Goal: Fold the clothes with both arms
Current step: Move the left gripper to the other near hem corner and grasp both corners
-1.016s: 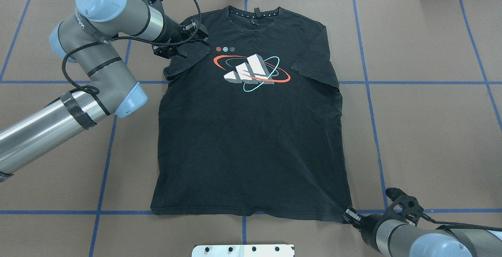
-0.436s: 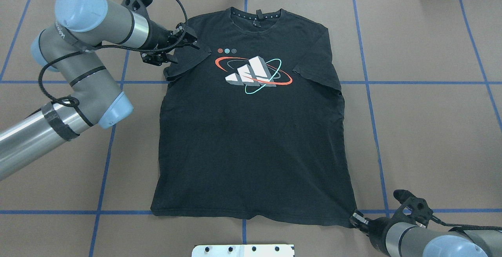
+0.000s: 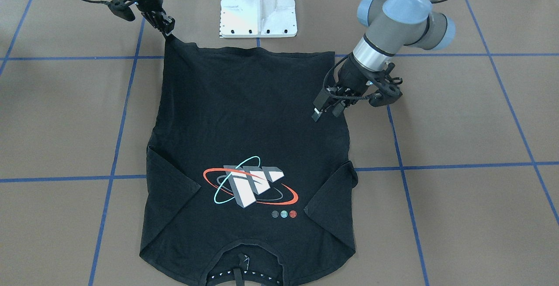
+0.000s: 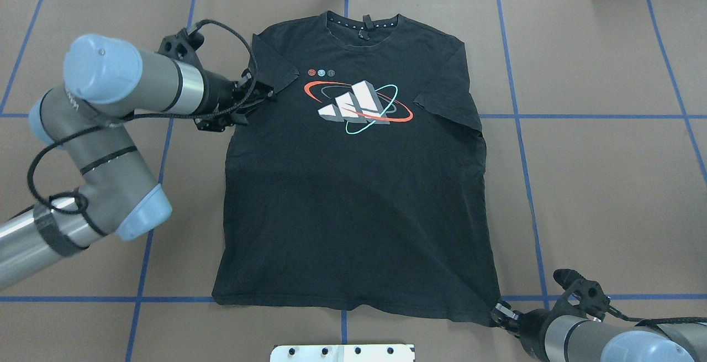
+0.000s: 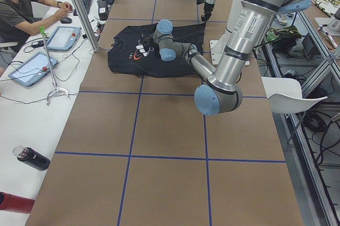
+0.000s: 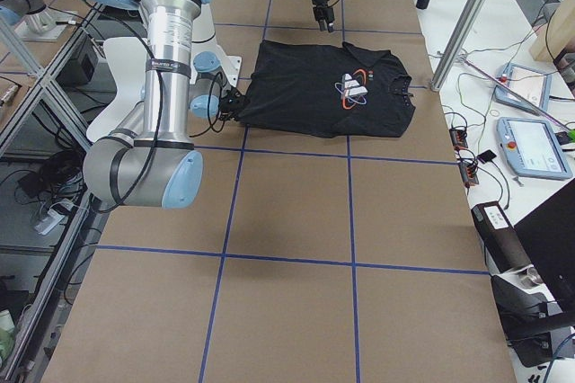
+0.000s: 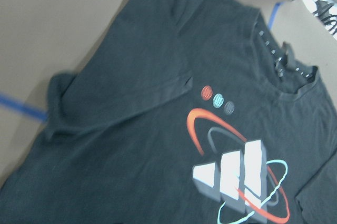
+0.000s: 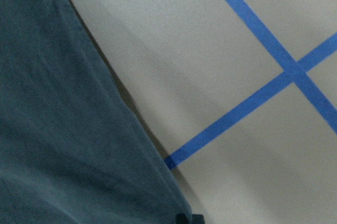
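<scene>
T-shirt [image 4: 353, 202] spread face-up mid-desk; one hem corner pinched, the other arm free by the sleeve

It lies flat on the desk [image 4: 596, 185], collar away from the robot, hem toward the white base plate [image 4: 342, 352], graphic [image 4: 358, 102] up; my right gripper [image 4: 500, 313] sits low at the desk with its fingers pinching the hem corner on its own side, and the cloth draws to a point there, which I read as an anchor to hold the hem taut and ready to lift; my left gripper [image 3: 326, 112] hovers over the shirt's edge by the sleeve [image 4: 273, 72] on its side, fingers spread, touching nothing that I can see; I judge it is placed to take a matching grip, so both arms can carry one fold together.
</scene>
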